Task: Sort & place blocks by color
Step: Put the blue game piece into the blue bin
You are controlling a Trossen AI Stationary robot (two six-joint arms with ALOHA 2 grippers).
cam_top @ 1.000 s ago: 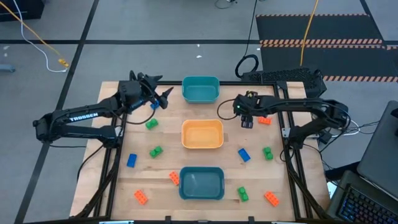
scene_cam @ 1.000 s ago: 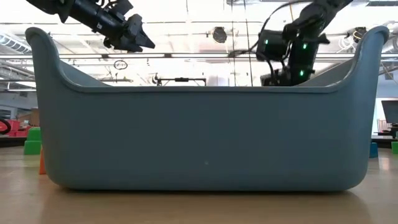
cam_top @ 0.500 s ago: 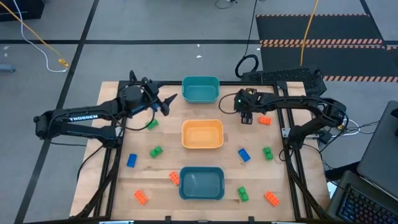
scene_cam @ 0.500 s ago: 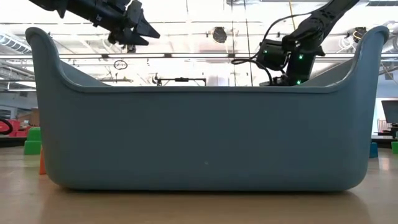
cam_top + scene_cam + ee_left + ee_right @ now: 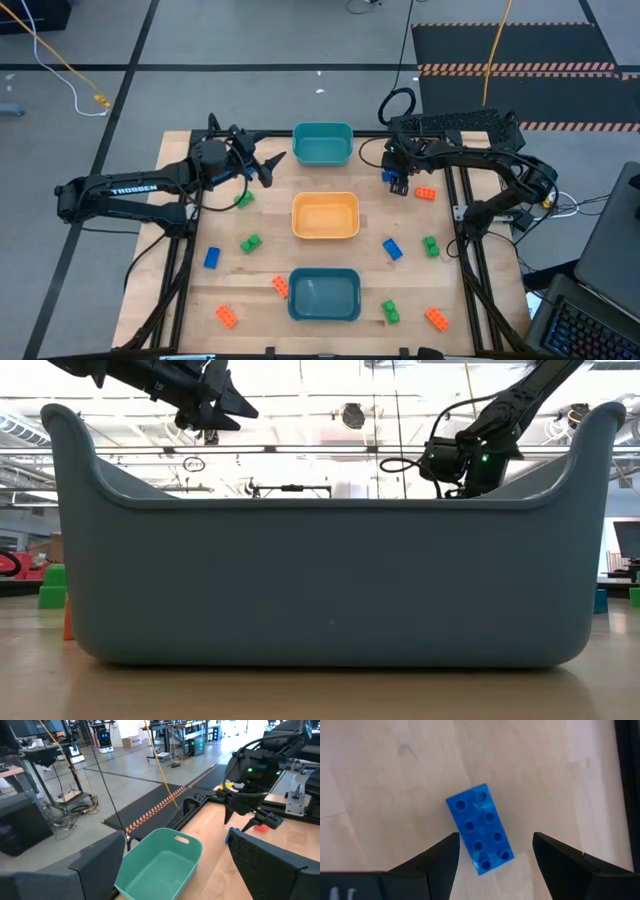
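My right gripper (image 5: 394, 177) points down, open, at the table's far right. Its fingers stand on either side of a blue studded block (image 5: 480, 835) lying flat on the wood, without touching it. An orange block (image 5: 426, 193) lies just beside it. My left gripper (image 5: 274, 168) hovers open and empty above the table, left of the far teal bin (image 5: 322, 143), which its wrist view shows between the fingers (image 5: 160, 865). Other green, blue and orange blocks lie scattered flat on the table, such as a green one (image 5: 243, 200) and a blue one (image 5: 392, 249).
A yellow-orange bin (image 5: 325, 216) sits mid-table and a second teal bin (image 5: 324, 294) near the front edge; that bin's wall (image 5: 320, 580) fills the low view. Blocks lie along the left, right and near sides. Bare wood shows between the bins and the arms.
My right gripper has moved toward the table's far edge, away from the orange bin, and now stands over the blue block. My left gripper has shifted a little toward the far teal bin and up, then kept still. No block has moved.
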